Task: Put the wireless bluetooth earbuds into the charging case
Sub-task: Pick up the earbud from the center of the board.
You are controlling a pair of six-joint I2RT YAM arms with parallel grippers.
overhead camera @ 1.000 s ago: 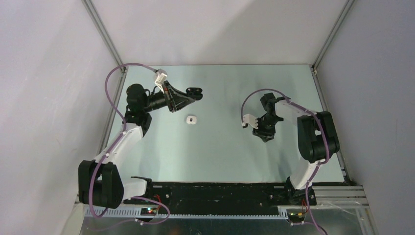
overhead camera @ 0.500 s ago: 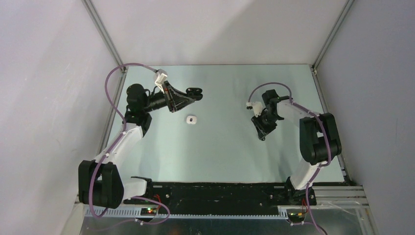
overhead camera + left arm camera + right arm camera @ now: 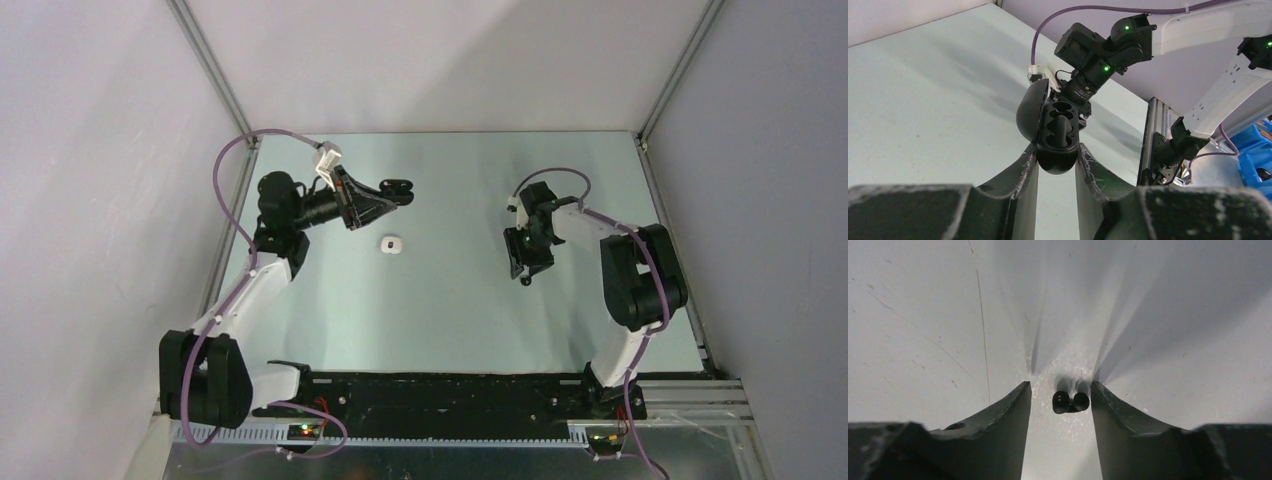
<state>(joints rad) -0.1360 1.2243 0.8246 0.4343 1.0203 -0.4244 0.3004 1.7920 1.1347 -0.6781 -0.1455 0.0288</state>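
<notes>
setting: a pale mint-green surface inside a booth with white walls, seen from above; silver frame posts run up the far corners.
near edge: a black mounting rail at 6 o'clock carries both arm bases. The left arm rises at 7 o'clock and the right arm at 4 o'clock.
right tool: angled down at the surface, just to the 3 o'clock side of the middle. Its two dark fingers stand apart and clamp nothing.
black earbud: lies on the surface between the right tool's fingers, nearer the finger at 3 o'clock in the wrist view. It shows two rounded glossy lobes; whether this is one bud or two touching cannot be told.
small white object: rests alone on the surface at 9 o'clock from the middle, at 6 o'clock of the left tool and apart from it. It is too small to tell whether it is a bud or a case.
left tool: raised above the surface at about 11 o'clock and reaching toward 3 o'clock, closed tight on the lower body of the charging case.
charging case: black and pebble-shaped, held clear of the surface. Its lid is hinged open toward 9 o'clock in the wrist view. Two moulded sockets face the camera; whether either holds a bud cannot be told.
</notes>
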